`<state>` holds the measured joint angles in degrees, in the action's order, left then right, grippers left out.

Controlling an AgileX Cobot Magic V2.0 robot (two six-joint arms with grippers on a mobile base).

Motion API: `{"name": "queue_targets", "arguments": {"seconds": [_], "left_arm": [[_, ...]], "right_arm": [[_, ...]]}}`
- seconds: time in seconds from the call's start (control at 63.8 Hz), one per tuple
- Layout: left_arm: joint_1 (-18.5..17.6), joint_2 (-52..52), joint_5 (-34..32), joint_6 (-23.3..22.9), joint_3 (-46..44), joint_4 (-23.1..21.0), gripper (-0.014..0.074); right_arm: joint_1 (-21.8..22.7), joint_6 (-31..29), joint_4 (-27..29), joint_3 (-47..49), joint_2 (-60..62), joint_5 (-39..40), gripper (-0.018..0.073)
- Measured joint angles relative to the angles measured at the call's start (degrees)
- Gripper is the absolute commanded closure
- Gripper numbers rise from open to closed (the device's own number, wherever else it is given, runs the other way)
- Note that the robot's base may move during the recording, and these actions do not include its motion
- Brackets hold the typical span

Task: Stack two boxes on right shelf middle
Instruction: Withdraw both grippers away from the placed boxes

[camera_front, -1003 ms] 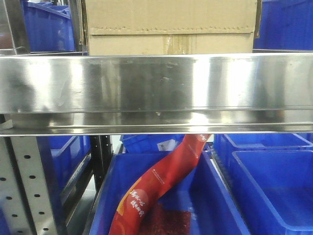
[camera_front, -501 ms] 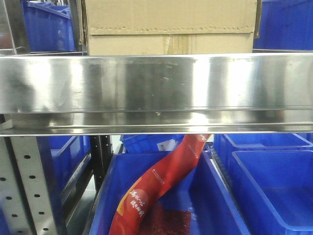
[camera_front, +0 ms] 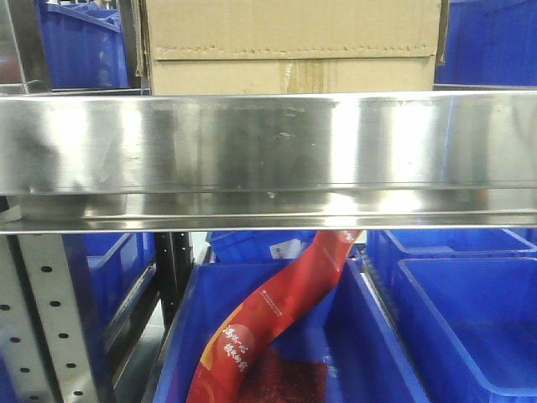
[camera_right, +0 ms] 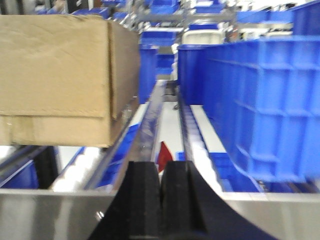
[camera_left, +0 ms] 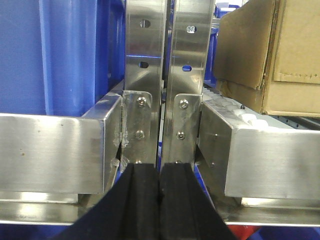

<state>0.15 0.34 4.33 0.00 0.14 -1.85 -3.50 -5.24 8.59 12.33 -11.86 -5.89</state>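
Observation:
A brown cardboard box [camera_front: 294, 38] stands on the steel shelf [camera_front: 268, 143], just behind its broad shiny front lip; its top is cut off by the frame. The jagged flap seam and a tape stain face me. In the left wrist view the box [camera_left: 280, 50] is up and to the right of my left gripper [camera_left: 160, 172], which is shut with nothing in it, in front of two steel uprights [camera_left: 145, 60]. In the right wrist view the box [camera_right: 55, 65] is up and to the left of my right gripper [camera_right: 161, 172], also shut and empty, low at the shelf lip [camera_right: 50, 215].
Below the shelf stand blue bins [camera_front: 453, 319]; one holds a red packet [camera_front: 277, 319]. A grey perforated upright [camera_front: 50, 319] is at the lower left. A blue bin [camera_left: 65, 55] sits left of the uprights, and a large blue bin [camera_right: 260, 100] right of the box.

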Motion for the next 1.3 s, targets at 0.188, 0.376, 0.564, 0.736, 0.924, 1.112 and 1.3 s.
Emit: {"name": "queue_targets", "arguments": {"seconds": [0.188,0.376,0.564,0.736,0.924,1.112,1.3], "left_arm": [[0.0,0.0,0.0,0.0,0.0,0.0,0.0708],[0.0,-0.1,-0.1,0.0,0.0,0.0,0.0708],[0.15,-0.1,-0.1,0.0,0.0,0.0,0.0708],[0.13,-0.1,-0.1,0.0,0.0,0.0,0.0708],[0.13,-0.1,-0.1,0.0,0.0,0.0,0.0708],[0.13,-0.1,-0.1,0.0,0.0,0.0,0.0708],[0.13,-0.1,-0.1,0.0,0.0,0.0,0.0708]], "right_arm": [[0.86,0.6,0.0,-8.11,10.24,0.22,0.0715],[0.86,0.75,0.0,-12.19,11.54,0.57,0.0715],[0.86,0.75,-0.1,-12.33,11.65,0.46,0.0715],[0.86,0.75,-0.1,-12.33,11.65,0.46,0.0715],[0.86,0.78,-0.1,-12.33,11.65,0.46,0.0715],[0.86,0.78,-0.1,-12.33,11.65,0.46,0.0715],[0.86,0.78,-0.1,-12.33,11.65,0.46,0.0715]]}}
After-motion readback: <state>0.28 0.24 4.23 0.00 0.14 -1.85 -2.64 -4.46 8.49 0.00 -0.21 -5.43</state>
